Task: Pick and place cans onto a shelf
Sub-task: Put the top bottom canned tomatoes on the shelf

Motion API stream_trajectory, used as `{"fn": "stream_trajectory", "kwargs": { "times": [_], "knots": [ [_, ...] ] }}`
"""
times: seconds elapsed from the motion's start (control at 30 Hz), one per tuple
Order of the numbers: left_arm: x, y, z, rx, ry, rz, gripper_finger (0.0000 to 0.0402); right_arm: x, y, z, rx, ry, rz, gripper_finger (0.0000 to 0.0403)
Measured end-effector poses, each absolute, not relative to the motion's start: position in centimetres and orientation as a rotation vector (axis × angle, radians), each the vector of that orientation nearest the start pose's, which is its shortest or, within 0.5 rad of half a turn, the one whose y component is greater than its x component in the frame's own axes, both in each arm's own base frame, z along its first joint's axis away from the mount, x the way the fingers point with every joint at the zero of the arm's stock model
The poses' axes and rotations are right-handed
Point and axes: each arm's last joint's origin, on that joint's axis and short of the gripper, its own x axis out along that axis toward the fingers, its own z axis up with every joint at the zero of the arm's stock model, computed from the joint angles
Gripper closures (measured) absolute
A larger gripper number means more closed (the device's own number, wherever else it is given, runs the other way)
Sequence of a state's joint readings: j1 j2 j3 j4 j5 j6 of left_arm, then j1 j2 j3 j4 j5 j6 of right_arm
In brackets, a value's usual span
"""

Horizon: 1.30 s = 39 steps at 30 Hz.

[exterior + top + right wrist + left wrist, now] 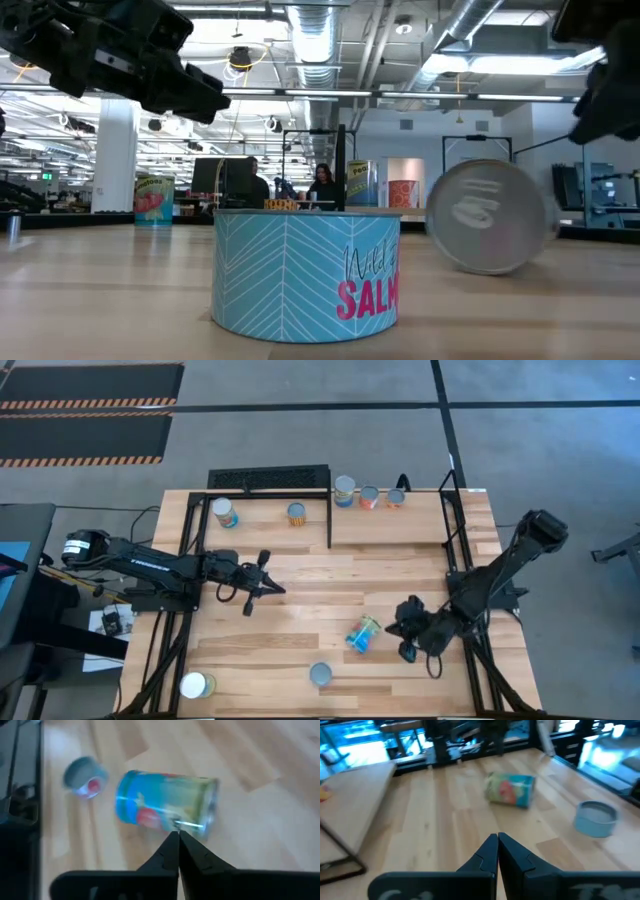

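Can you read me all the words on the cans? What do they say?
"Wild" in thin script, cut off, then "SALM" in big pink letters, also cut off: on the short blue can nearest the low camera.
The can lying on its side has a picture label; any words are too blurred to read.
The labels on the cans on the shelf are too small to read.

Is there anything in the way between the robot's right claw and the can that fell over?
No. In the high view only bare tabletop separates the right gripper from the tipped can; the right wrist view shows the same.
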<state>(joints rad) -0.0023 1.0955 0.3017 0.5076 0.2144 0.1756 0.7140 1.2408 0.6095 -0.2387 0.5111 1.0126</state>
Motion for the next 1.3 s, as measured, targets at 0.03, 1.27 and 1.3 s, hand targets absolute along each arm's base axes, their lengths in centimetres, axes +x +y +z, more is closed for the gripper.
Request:
{"fn": "stream_trajectory", "kwargs": {
  "times": [0.03,1.27,1.3],
  "knots": [
    [20.8,-0.9,17.9,0.150,0.265,-0.254,0.0400,18.1,13.3,18.4,0.475,0.706,-0.195,0.0374],
    [32.4,-5.7,11.9,0.290,0.532,-0.296,0.0400,25.5,4.8,12.1,0.500,0.603,0.074,0.0285],
    [32.4,-5.7,11.9,0.290,0.531,-0.295,0.0400,25.6,4.9,12.0,0.506,0.596,0.075,0.0285]
  ]
}}
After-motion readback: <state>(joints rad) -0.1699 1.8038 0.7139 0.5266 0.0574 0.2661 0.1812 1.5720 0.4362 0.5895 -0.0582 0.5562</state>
